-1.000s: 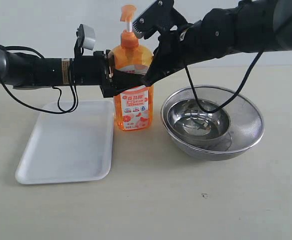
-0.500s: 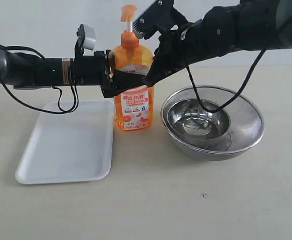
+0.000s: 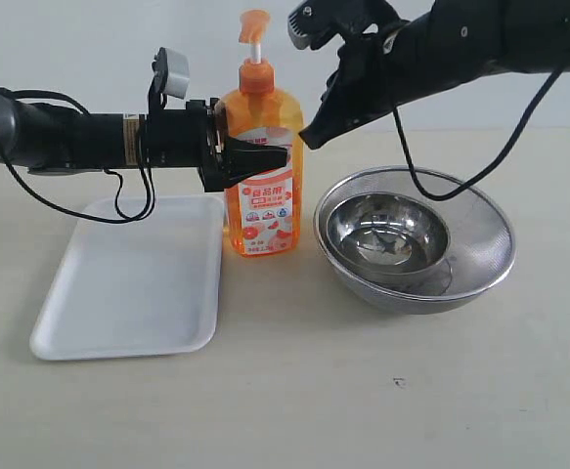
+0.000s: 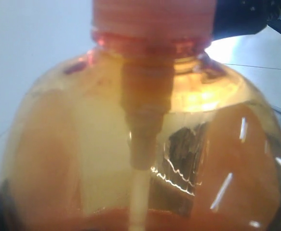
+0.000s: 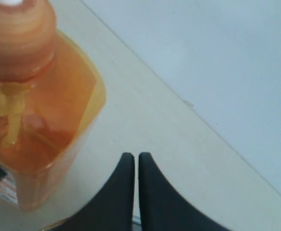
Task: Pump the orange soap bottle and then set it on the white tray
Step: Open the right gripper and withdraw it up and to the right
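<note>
**Left Gripper Is Clasping the Soap Bottle Beside the Tray**

The orange soap bottle (image 3: 261, 210) is standing upright on the pale matte table (image 3: 363, 391). It is sitting between the white tray (image 3: 128, 293) and a fine-mesh steel bowl (image 3: 485, 249), just beside the tray's right edge and not on it. Its translucent plastic is glowing amber around the liquid. A glossy white-and-red label is covering the front, and an orange pump head (image 3: 253, 21) is sitting up on a slim white stem.

The left gripper (image 3: 270, 154) is reaching in level from the left, its black jaws gripping the bottle's upper body. One finger (image 3: 263, 156) is lying across the front over the upper part of the label. In the left wrist view the curved, shiny bottle wall is filling nearly everything.

The right gripper (image 3: 311, 137) is hanging in the air to the right of the pump, apart from the bottle. Its slender, curved black fingertips (image 5: 126, 178) are pressing together with only a hairline between them, holding nothing.

The tray is lying flat and smooth, with rounded corners and a shallow rim. A polished round bowl (image 3: 387, 234) is nesting inside the wider mesh one.
</note>
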Controlling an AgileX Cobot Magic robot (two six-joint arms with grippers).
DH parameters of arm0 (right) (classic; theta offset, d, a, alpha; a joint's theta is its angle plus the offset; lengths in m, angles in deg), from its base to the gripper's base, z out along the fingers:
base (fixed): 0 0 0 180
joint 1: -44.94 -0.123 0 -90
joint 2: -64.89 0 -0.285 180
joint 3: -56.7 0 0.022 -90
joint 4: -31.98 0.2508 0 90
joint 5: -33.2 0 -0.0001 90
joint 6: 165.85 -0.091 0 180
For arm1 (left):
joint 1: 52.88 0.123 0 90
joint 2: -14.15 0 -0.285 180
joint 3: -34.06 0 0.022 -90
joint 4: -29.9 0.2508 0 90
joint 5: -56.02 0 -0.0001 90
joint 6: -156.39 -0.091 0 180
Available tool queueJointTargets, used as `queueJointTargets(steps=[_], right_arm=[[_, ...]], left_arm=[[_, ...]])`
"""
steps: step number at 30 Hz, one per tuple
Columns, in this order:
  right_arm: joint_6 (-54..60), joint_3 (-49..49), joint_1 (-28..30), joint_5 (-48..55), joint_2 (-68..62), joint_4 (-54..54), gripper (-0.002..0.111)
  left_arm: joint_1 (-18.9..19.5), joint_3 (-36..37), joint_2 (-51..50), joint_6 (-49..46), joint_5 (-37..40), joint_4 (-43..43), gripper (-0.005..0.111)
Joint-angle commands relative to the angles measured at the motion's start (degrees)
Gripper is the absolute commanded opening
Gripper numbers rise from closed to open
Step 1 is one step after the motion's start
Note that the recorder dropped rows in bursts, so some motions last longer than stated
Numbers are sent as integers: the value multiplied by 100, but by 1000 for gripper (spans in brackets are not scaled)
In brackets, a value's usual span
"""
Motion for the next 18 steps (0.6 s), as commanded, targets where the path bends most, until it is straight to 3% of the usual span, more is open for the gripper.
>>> queueJointTargets(steps=[1,18], right_arm=[[-50,-24,172,84,92,-20,0],[-203,-24,753,557,767,-220,0]], left_arm=[[-51,-39,21,-20,-87,-21,5],[-51,-39,21,-20,-77,-21,5]])
